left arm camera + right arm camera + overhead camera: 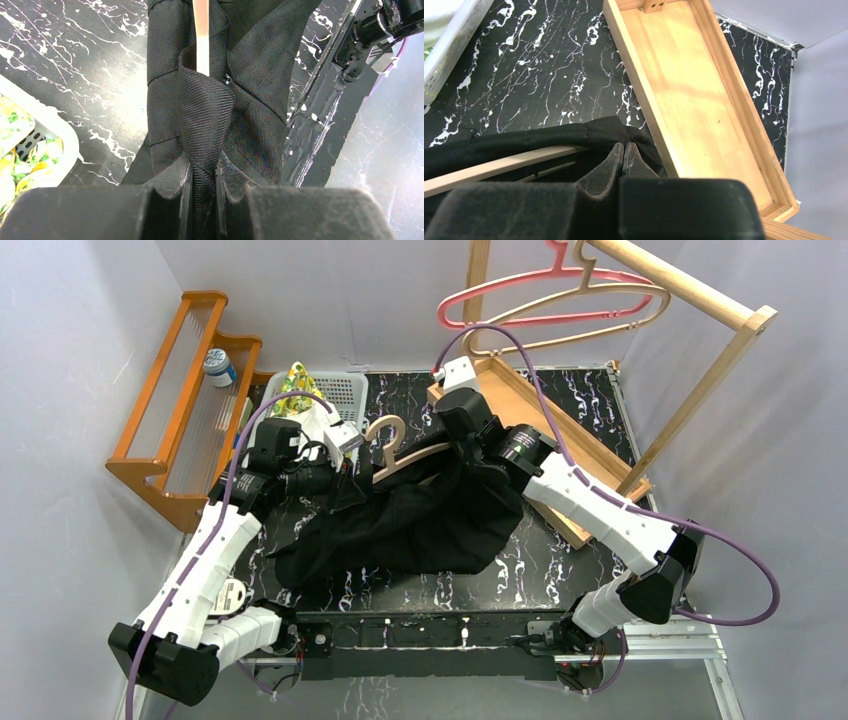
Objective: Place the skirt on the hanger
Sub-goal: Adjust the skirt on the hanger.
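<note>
The skirt (pixel 430 520) is soft and floppy, so grab its waistband right by the hanger (pixel 412 458). Your left claw (pixel 204 185) pinches a fold; your right claw (pixel 624 155) is clamped shut, maybe on cloth.

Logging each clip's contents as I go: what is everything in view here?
black fabric skirt: one, black, bunched mid-table
light wooden hanger: one, pale wood, held up above the table, partly inside the skirt
thin pink hanger: one, pink, on the rack's rail
thin beige hanger: one, beige, same rail
wooden garment rack with tray base: one, light wood, far right
white plastic basket: one, white, far left
yellow-green patterned cloth: one, in the basket
orange wooden slatted shelf: one, orange, left wall
small white-and-blue bottle: one, on that shelf
black marbled table: one
left hand: shut on the skirt
right hand: shut at the skirt's edge; grip on cloth unclear
</note>
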Controlling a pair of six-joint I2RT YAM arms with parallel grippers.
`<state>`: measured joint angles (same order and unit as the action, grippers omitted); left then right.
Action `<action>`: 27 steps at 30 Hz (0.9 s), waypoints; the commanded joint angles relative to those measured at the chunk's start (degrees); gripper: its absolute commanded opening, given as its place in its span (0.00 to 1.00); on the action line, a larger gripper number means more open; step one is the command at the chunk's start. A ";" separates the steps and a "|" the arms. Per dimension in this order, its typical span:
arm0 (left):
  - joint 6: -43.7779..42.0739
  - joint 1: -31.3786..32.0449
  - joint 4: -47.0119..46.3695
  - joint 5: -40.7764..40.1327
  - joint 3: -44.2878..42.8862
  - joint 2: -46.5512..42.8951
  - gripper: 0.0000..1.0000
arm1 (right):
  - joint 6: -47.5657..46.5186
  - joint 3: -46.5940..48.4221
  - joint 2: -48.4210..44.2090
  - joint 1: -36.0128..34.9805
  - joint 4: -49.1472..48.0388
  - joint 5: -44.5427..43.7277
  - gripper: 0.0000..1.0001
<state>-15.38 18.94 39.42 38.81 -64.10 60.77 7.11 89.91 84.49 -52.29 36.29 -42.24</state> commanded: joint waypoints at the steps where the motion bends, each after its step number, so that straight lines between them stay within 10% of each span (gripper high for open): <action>1: 0.09 -0.12 -0.26 2.28 -0.15 -0.13 0.00 | -1.09 4.93 -0.77 0.26 -0.50 2.24 0.00; 8: -0.27 -0.12 -0.90 2.61 -0.31 0.27 0.00 | 20.79 12.24 -1.43 4.69 -1.35 26.72 0.00; 16: -0.71 -0.13 -1.34 1.90 -2.06 0.26 0.00 | 29.99 -1.67 -7.38 5.98 -7.54 39.61 0.00; 21: -1.00 -0.13 -2.43 3.99 -4.00 -0.15 0.00 | 15.01 -8.76 -11.44 6.74 -7.86 56.37 0.39; 27: -4.03 -0.13 -2.61 11.48 -5.13 -2.38 0.00 | 6.58 -1.29 -16.49 7.49 -8.84 48.04 0.70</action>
<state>-16.95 18.92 39.00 41.78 -65.93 61.19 22.00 81.54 74.13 -45.45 33.56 7.07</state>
